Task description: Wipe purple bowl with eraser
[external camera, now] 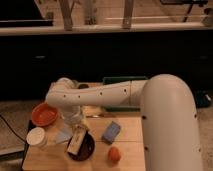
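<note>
**Crowded on both sides of the bowl**

My gripper hangs over the purple bowl. The orange bowl and white cup hem in my left. The blue block and orange fruit sit close on the right. My arm bars the back. I see bare table front-left.

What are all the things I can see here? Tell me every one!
purple bowl: one, nearly black, table front
eraser: one, tan with dark edge, in my gripper over the purple bowl
orange bowl: one, orange-red, left
white cup: one, white, front left
blue block: one, blue, right of purple bowl
orange ball: one, orange, front
green tub: one, green, back
table: one, wooden
arm: one, white, from right
gripper: one, pale, holding the eraser
</note>
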